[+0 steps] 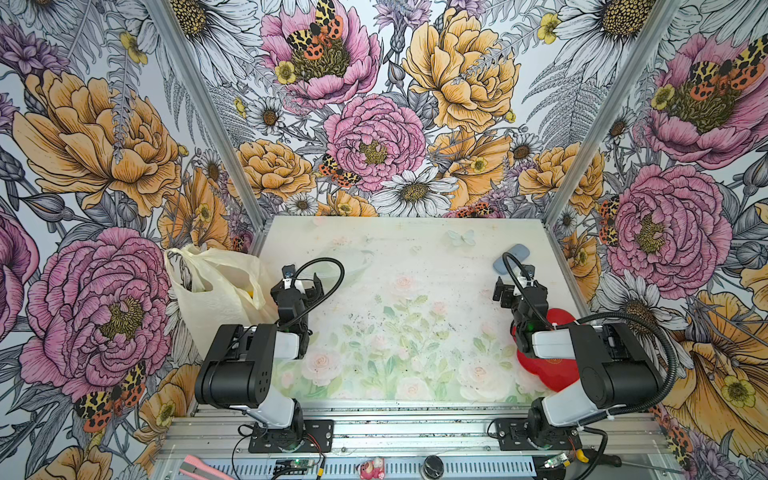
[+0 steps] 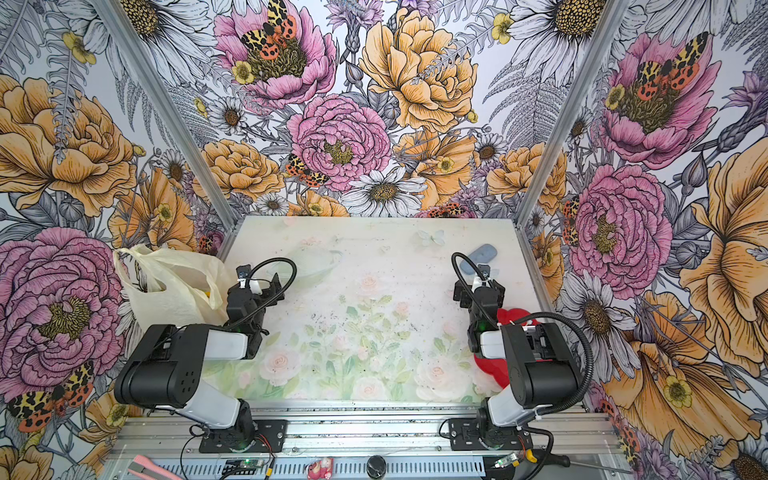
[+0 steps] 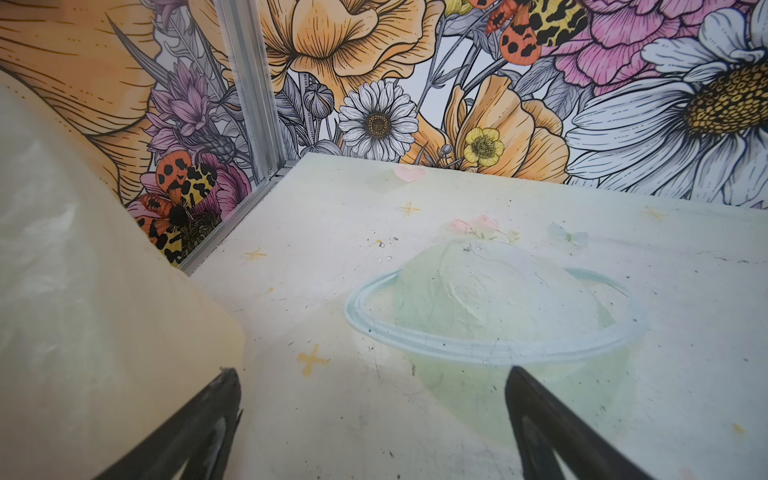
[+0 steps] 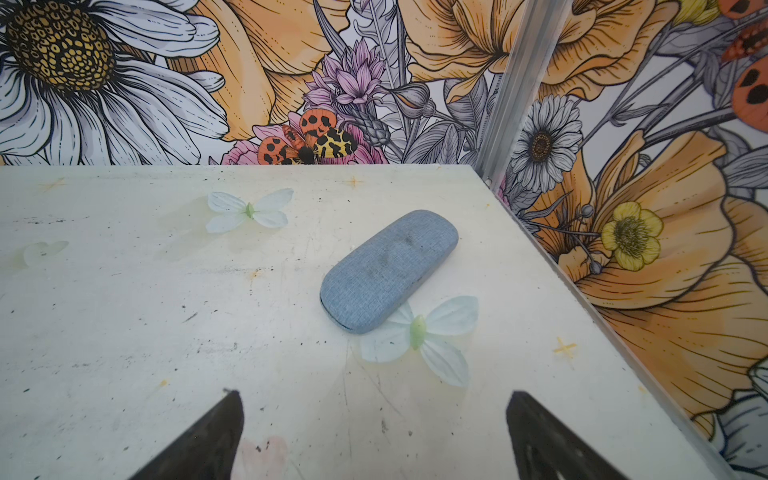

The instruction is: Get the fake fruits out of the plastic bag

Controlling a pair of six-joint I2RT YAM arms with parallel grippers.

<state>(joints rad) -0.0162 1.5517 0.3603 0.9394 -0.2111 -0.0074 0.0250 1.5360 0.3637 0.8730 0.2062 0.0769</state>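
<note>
The plastic bag (image 1: 216, 299) (image 2: 166, 299) stands slumped at the table's left edge against the wall, cream-yellow, with its handles up. The fake fruits are hidden inside it, except for a small yellow bit (image 1: 250, 294) at the opening. My left gripper (image 1: 305, 286) (image 2: 257, 289) hovers just right of the bag, open and empty. In the left wrist view the bag (image 3: 62, 291) fills the side beside one finger of the left gripper (image 3: 372, 374). My right gripper (image 1: 519, 286) (image 2: 478, 289) (image 4: 374, 395) is open and empty over the right side of the table.
A blue-grey fabric case (image 1: 511, 257) (image 2: 480, 255) (image 4: 388, 270) lies at the back right, ahead of the right gripper. A red flower-shaped plate (image 1: 548, 370) (image 2: 490, 365) sits under the right arm. Floral walls close in three sides.
</note>
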